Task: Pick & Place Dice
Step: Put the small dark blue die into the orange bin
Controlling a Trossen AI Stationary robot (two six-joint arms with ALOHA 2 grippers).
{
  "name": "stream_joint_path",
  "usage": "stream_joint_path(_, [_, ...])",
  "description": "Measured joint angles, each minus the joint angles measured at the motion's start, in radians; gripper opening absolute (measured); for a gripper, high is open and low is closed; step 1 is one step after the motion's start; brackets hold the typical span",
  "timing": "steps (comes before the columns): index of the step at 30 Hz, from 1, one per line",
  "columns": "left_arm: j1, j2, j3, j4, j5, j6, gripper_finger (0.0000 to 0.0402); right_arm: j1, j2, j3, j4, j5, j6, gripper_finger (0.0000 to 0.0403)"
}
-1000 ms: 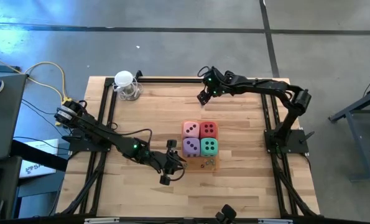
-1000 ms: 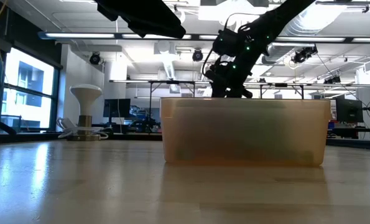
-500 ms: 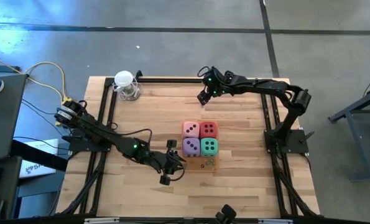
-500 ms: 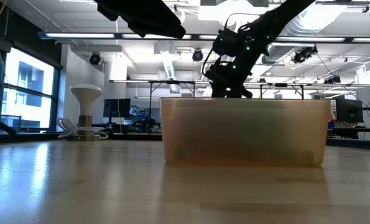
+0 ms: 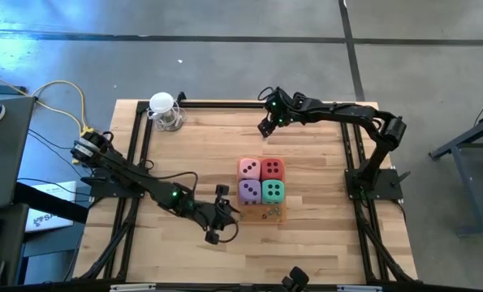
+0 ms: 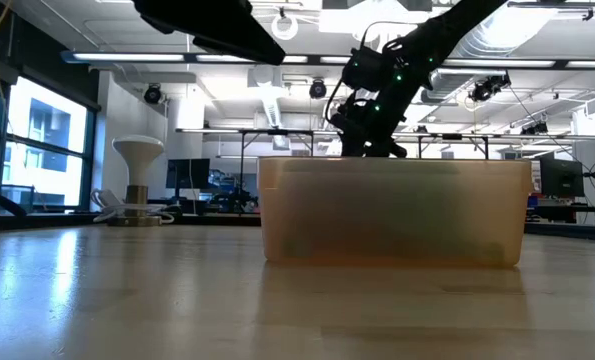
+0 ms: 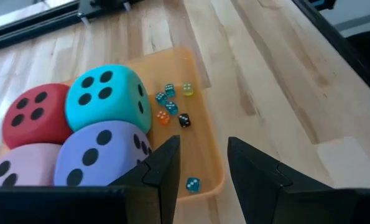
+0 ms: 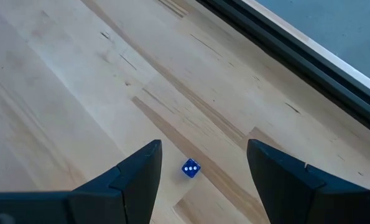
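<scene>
Four large soft dice stand two by two in the orange tray: pink, red, lilac, teal. Several tiny dice lie on the tray's bare near end. My left gripper hovers open just left of that end, with nothing between its fingers. My right gripper hangs open over the far part of the table. A tiny blue die lies on the wood below the gap between its fingers. In the low view the tray's wall hides the dice.
A white mushroom-shaped stand sits at the far left corner. Black frame rails run along the table's far, left and right edges. Bare wood lies between the tray and my right gripper, and to the tray's right.
My left arm has swung slightly toward the table's near-left, drawing its gripper a little away from the tray. Its fingers keep the same gap. The dice and the tray have not moved.
</scene>
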Motion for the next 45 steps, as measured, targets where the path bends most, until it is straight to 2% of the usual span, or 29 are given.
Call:
stream_joint_path(13, [0.01,0.0,0.0,0.007,-0.009,-0.005,0.0127,0.003,0.004,0.0,-0.029,-0.002,0.03,0.0229])
stream_joint_path(28, [0.01,0.0,0.0,0.007,-0.008,-0.008,0.0127,0.023,0.13,0.0,-0.012,-0.043,0.009,0.0229])
stream_joint_path(45, [0.015,0.0,0.0,0.007,-0.008,-0.008,0.0127,0.025,0.133,0.0,-0.006,-0.049,0.007,0.0229])
